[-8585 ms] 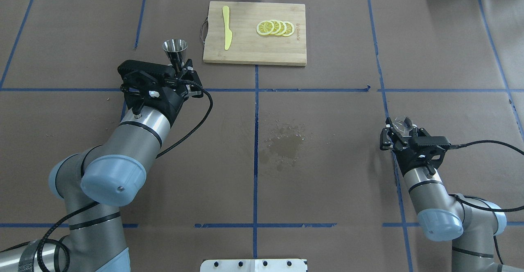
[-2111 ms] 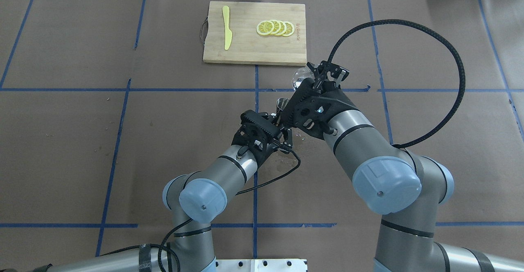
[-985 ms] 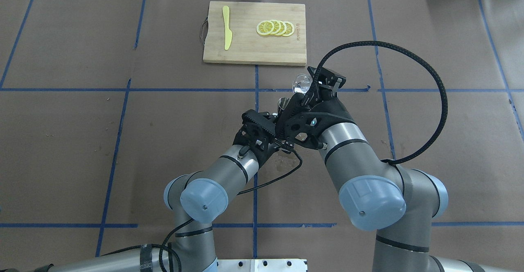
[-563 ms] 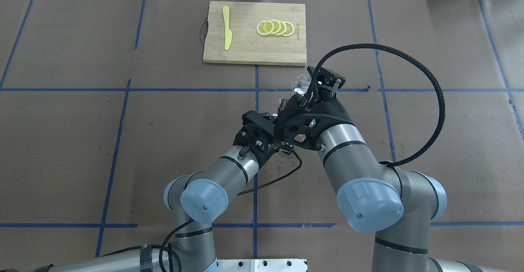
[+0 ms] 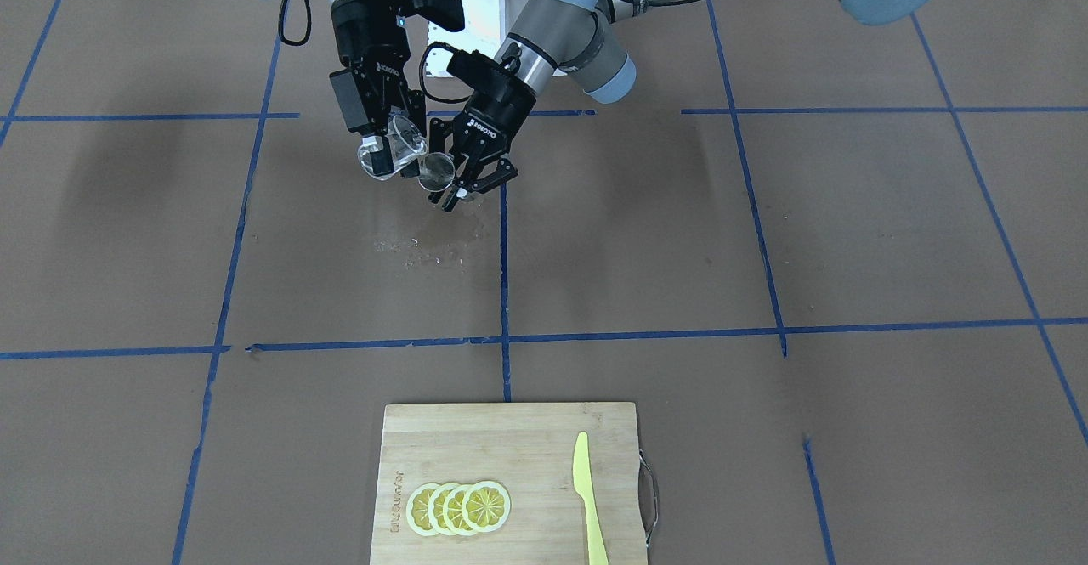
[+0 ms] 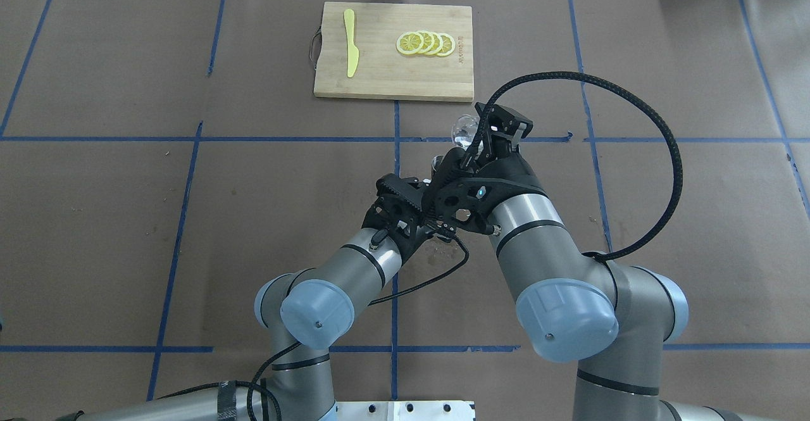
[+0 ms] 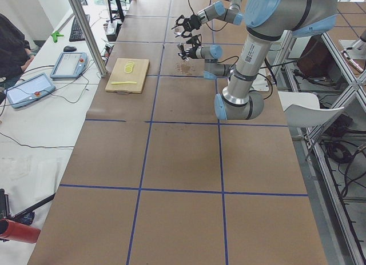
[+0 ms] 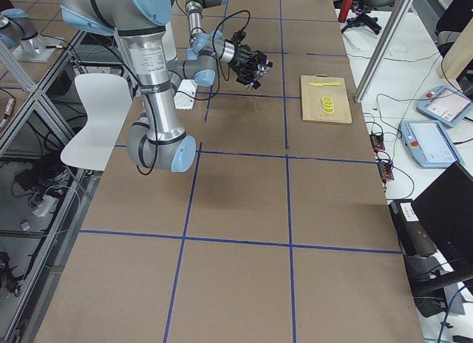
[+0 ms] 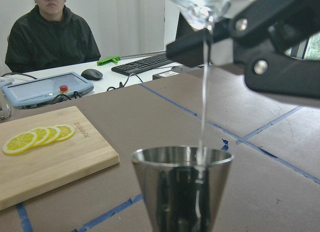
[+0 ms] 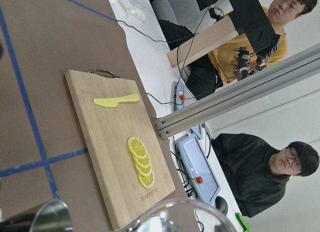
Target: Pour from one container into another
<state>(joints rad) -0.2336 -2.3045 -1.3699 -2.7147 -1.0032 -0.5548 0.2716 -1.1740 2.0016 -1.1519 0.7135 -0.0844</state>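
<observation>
Stream (image 9: 204,92): glass (image 5: 393,147), clenched in right gripper (image 5: 389,138), above jigger (image 5: 436,172), grasped by left gripper (image 5: 450,177); tilt faster and you likely overshoot jigger's rim.

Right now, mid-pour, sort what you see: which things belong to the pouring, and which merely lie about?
In the job: clear glass cup, tilted in the right gripper; thin stream of liquid; steel cone-shaped measuring cup, upright in the left gripper.
Lying about: bamboo cutting board; yellow plastic knife and lemon slices on it; wet patch.
</observation>
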